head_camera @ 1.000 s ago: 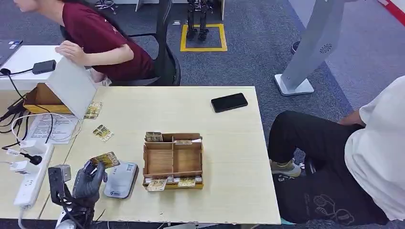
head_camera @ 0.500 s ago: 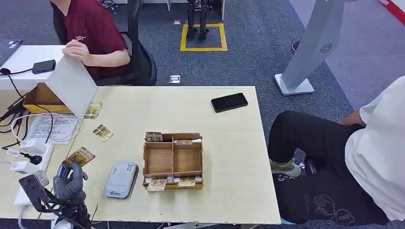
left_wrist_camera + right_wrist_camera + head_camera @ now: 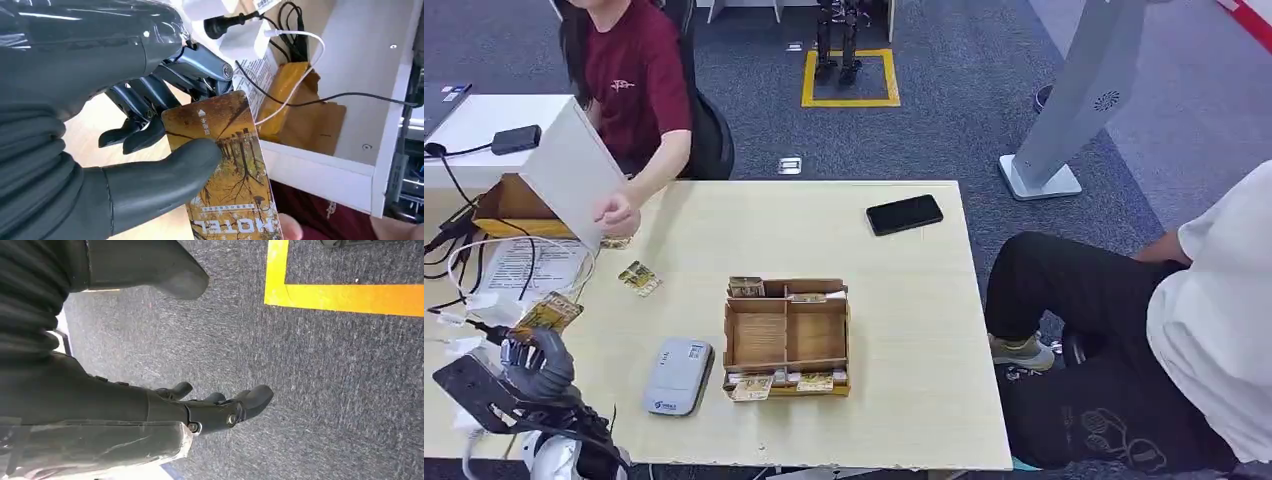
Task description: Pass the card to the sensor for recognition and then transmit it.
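Observation:
My left hand (image 3: 532,362) is at the table's front left corner and pinches a yellow hotel card (image 3: 548,312) between thumb and fingers. The left wrist view shows the same card (image 3: 225,170), printed with autumn trees and the word HOTEL, under my thumb. The grey card sensor (image 3: 678,376) lies flat on the table to the right of that hand. A person in a dark red shirt (image 3: 634,75) reaches a hand (image 3: 617,214) onto the table's far left. My right hand (image 3: 215,407) hangs over the carpet with its fingers apart and nothing in it.
A wooden tray (image 3: 786,336) of cards stands mid-table. Two loose cards (image 3: 639,278) lie left of it. A black phone (image 3: 904,214) lies far right. A cardboard box inside an open-sided white stand (image 3: 564,185), cables and a power strip (image 3: 464,400) crowd the left. A seated person (image 3: 1164,330) is at the right.
My left hand has carried the card leftward, away from the sensor, towards the table's left edge. The person in red has turned and reached a hand down onto the table.

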Controlling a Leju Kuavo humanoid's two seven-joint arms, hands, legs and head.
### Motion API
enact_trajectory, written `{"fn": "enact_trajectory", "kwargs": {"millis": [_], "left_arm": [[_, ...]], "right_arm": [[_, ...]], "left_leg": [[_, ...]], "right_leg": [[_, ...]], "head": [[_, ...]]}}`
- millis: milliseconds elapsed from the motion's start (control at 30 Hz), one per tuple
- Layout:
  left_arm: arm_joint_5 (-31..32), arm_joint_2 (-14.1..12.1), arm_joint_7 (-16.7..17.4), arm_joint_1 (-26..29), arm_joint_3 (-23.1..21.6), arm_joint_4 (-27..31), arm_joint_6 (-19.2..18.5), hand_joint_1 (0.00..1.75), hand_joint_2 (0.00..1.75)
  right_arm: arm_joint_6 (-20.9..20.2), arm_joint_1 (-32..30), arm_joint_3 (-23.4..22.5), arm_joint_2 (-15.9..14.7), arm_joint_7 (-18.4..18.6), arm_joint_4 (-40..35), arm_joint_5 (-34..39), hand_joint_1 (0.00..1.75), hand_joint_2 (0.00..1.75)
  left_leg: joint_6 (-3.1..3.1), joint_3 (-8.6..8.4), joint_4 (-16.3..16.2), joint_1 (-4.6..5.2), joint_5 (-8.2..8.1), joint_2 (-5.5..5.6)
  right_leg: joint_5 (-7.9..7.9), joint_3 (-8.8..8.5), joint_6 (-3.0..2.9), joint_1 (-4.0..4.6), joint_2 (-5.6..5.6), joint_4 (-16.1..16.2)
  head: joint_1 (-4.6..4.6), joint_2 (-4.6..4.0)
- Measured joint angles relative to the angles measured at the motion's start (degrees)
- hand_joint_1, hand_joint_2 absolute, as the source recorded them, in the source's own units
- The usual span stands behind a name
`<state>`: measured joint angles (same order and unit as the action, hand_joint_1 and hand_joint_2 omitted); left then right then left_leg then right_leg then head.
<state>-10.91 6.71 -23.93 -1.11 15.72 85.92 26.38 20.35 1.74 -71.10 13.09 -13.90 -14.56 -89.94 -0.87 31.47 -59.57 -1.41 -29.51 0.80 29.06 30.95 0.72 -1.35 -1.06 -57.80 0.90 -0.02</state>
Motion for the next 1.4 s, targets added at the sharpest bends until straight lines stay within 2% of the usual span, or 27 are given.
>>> {"fn": "enact_trajectory", "kwargs": {"millis": [267,333,400,500,533,567,600,633,667,700,733,800,1033,1400], "left_arm": [[2.12,0.48,-2.25,-3.96,-0.98,-3.15,2.62,1.75,1.75],[-0.1,0.37,-2.51,-4.7,-1.6,-3.63,5.08,1.75,1.75],[-1.38,-0.22,-2.91,-5.1,-3.35,-4.13,6.8,1.75,1.75],[-0.48,-0.28,-3.41,-5.99,-4.11,-5.09,6.18,1.75,1.75],[-0.06,-0.28,-3.5,-6.2,-4.11,-5.44,5.83,1.75,1.75],[0.31,-0.28,-3.54,-6.41,-4.11,-5.68,5.5,1.75,1.75],[0.59,-0.28,-3.61,-6.74,-4.15,-5.94,5.4,1.75,1.75],[0.87,-0.28,-3.63,-7.13,-4.26,-6.25,5.29,1.75,1.75],[1.16,-0.28,-3.63,-7.54,-4.37,-6.54,5.18,1.75,1.75],[1.31,-0.28,-3.63,-7.87,-4.48,-6.8,4.94,1.75,1.75],[1.4,-0.26,-3.63,-8.04,-4.63,-7.01,4.85,1.75,1.75],[1.59,-0.26,-3.63,-8.28,-4.87,-7.43,4.78,1.75,1.75],[1.86,-0.28,-3.63,-8.63,-5.2,-8.57,4.52,1.75,1.75],[1.99,-0.31,-3.63,-8.83,-5.31,-9.38,4.17,1.75,1.75]], "right_arm": [[0.33,0.23,1.49,0.0,0.26,0.44,0.0,0.0,1.75],[2.43,0.99,1.44,-0.95,0.94,-0.07,3.84,0.0,1.75],[4.77,1.62,2.85,-2.15,2.74,0.61,17.68,0.0,1.75],[5.49,1.09,13.88,-3.04,5.01,2.16,53.12,0.0,1.75],[5.49,0.59,20.49,-3.32,5.25,2.14,65.18,0.0,1.75],[5.46,-0.02,27.75,-3.54,5.57,2.19,73.67,0.0,1.75],[5.44,-0.42,37.07,-3.69,5.57,2.27,80.17,0.0,1.75],[5.42,-0.77,44.78,-3.76,5.64,2.47,83.2,0.0,1.75],[5.38,-0.87,51.35,-3.89,5.66,2.65,82.44,0.0,1.75],[5.4,-0.9,56.61,-3.96,5.68,2.8,78.74,0.0,1.75],[5.4,-0.94,60.52,-4.04,5.75,2.95,73.26,0.0,1.75],[5.42,-1.02,64.7,-4.33,5.75,3.17,66.85,0.0,1.75],[5.38,-1.44,69.9,-4.83,6.08,3.48,65.4,0.0,1.75],[5.36,-1.45,71.41,-5.11,6.1,3.72,65.37,0.0,1.75]], "left_leg": [[0.0,0.02,-0.01,0.0,0.01,0.0],[0.01,0.0,-0.02,0.03,0.01,-0.11],[0.04,0.05,-0.04,0.06,0.03,-0.15],[0.08,0.14,-0.03,0.06,0.05,0.01],[0.08,0.15,-0.03,0.05,0.05,0.01],[0.08,0.15,-0.04,0.05,0.05,-0.03],[0.08,0.14,-0.04,0.06,0.05,-0.07],[0.08,0.16,-0.04,0.06,0.05,-0.09],[0.08,0.15,-0.04,0.06,0.05,-0.11],[0.08,0.14,-0.04,0.06,0.05,-0.13],[0.08,0.14,-0.04,0.05,0.05,-0.13],[0.09,0.14,-0.04,0.05,0.07,-0.13],[0.1,0.19,-0.05,0.07,0.06,-0.12],[0.1,0.18,-0.05,0.06,0.07,-0.13]], "right_leg": [[-0.02,-0.01,-0.01,0.0,-0.01,-0.01],[-0.04,0.07,-0.01,-0.02,-0.13,-0.01],[-0.11,0.13,0.01,-0.07,-0.18,0.0],[-0.1,0.07,0.01,-0.07,-0.01,-0.01],[-0.11,0.08,0.0,-0.05,-0.01,0.0],[-0.11,0.13,0.0,-0.05,-0.05,0.0],[-0.11,0.19,0.0,-0.06,-0.09,0.0],[-0.12,0.22,0.0,-0.06,-0.11,0.0],[-0.12,0.24,0.0,-0.07,-0.12,0.0],[-0.12,0.24,0.0,-0.06,-0.14,-0.01],[-0.12,0.24,0.0,-0.06,-0.14,-0.01],[-0.12,0.22,0.0,-0.06,-0.14,-0.01],[-0.12,0.24,0.01,-0.07,-0.14,0.0],[-0.12,0.25,0.01,-0.07,-0.14,0.0]], "head": [[0.0,0.0],[-0.02,0.0],[0.22,0.0],[0.0,0.0],[0.0,0.0],[-0.04,0.0],[-0.02,0.0],[0.02,0.0],[0.0,0.0],[0.07,0.0],[0.07,0.0],[0.04,0.0],[0.04,0.0],[0.04,0.0]]}}
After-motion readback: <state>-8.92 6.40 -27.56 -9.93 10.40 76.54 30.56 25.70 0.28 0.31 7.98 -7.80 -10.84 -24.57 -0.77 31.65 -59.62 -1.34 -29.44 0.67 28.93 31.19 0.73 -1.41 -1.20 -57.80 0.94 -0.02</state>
